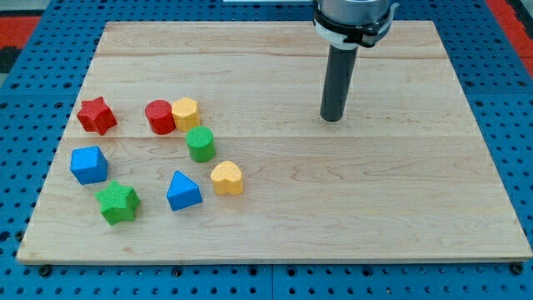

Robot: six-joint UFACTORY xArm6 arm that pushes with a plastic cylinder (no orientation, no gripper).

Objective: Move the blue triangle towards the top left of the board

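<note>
My tip [332,118] rests on the wooden board [400,192] in its upper right half, well apart from all 8 blocks, which sit clustered toward the view's left. There is no pincer here at all, only a straight dark rod, so nothing opens, closes or clamps; the rod can only push.

The blue triangle [183,191] lies near the view's bottom left, down and to the left of my tip. A yellow heart [226,177] sits just beside it on the right, a green star [117,202] to its left, and a green cylinder [200,143] above it. Further up are a red cylinder [159,117] touching a yellow block [186,112], a red star [97,115] and a blue cube [88,164].

Judging from this layout, my tip would need to come round to the triangle's lower right side, and the upward-left path looks crowded by the green cylinder and the red cylinder.
</note>
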